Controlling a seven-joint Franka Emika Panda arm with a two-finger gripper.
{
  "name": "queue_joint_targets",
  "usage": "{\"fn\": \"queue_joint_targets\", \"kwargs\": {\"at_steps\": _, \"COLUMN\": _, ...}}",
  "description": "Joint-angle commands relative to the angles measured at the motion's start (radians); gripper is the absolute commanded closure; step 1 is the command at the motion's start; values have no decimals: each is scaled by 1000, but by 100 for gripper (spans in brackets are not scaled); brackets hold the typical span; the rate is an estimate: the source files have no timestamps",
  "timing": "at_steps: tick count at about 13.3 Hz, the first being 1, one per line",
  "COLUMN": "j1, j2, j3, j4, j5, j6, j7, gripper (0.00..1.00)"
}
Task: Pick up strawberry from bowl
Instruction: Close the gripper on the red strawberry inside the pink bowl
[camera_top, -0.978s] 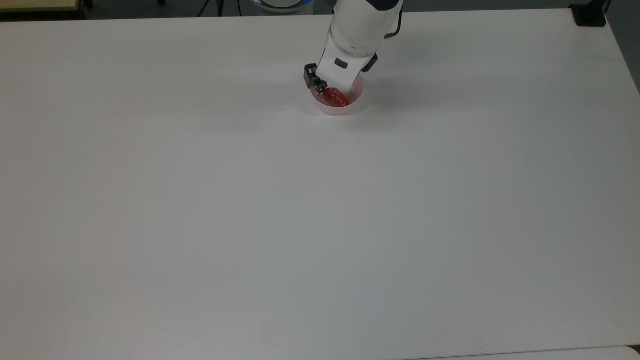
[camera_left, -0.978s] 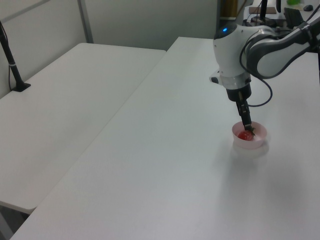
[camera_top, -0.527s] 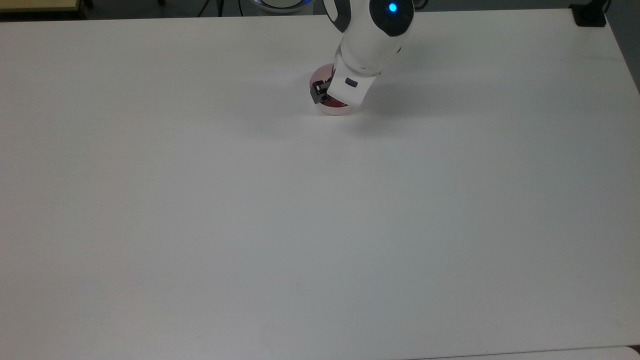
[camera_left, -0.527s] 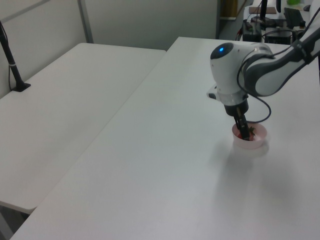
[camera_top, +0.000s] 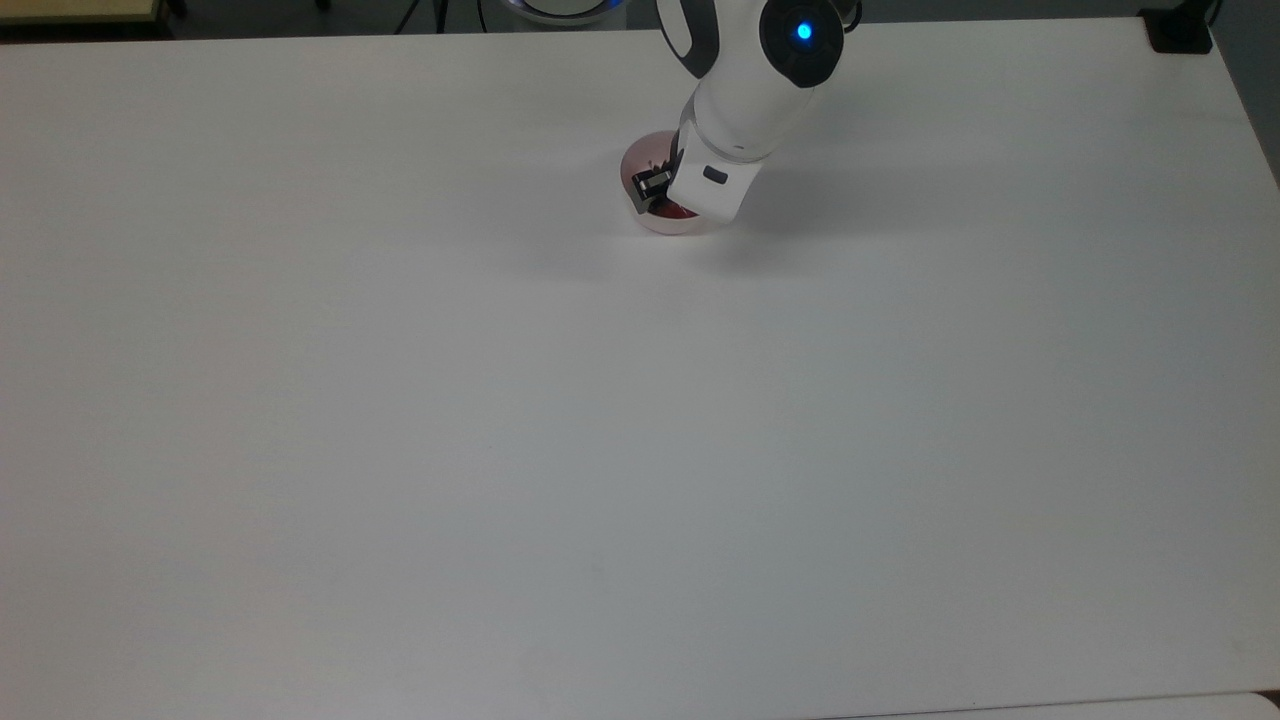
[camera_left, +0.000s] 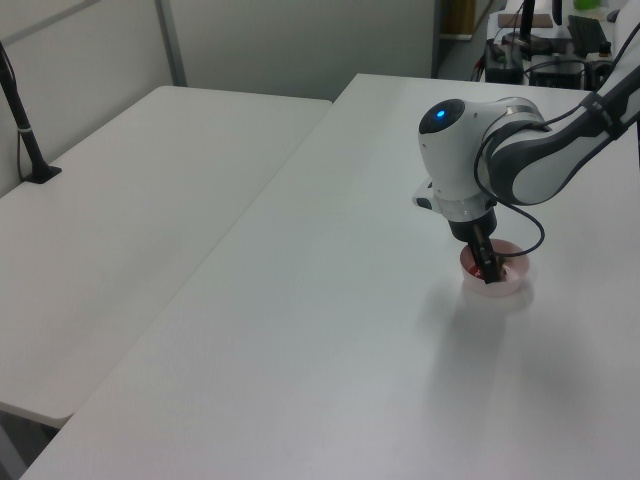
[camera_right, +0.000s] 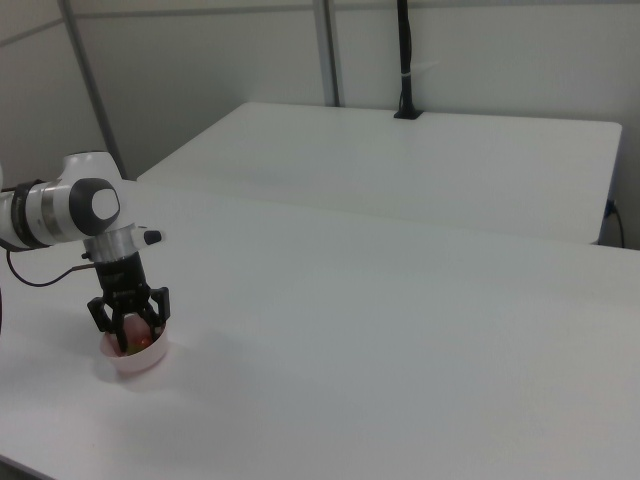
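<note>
Gripper (camera_right: 129, 328) down in bowl (camera_right: 133, 361) on worktop (camera_top: 600, 450), jaws spread either side of strawberry (camera_right: 137, 340).

1. Even, diffuse overhead light keeps all three views bright.
2. The white bench (camera_top: 500, 450) looks nearly washed out, without hard glare.
3. A soft, faint shadow lies beside the arm (camera_top: 745, 95).

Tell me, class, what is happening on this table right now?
A single robot arm has its gripper lowered into a small pink bowl on the white table. The fingers are spread open on either side of the red strawberry lying in the bowl. The strawberry has not been lifted yet.
</note>
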Motion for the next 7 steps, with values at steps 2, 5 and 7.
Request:
{"fn": "queue_joint_targets", "kwargs": {"at_steps": 2, "j1": 8, "j2": -18, "j3": -4, "j4": -21, "j5": -16, "j6": 11, "j7": -12, "gripper": 69}}
{"fn": "queue_joint_targets", "kwargs": {"at_steps": 5, "j1": 3, "j2": -24, "j3": -4, "j4": -18, "j5": -10, "j6": 5, "j7": -10, "gripper": 69}}
{"fn": "queue_joint_targets", "kwargs": {"at_steps": 7, "j1": -3, "j2": -34, "j3": -4, "j4": -7, "j5": -2, "j6": -21, "j7": -12, "gripper": 69}}
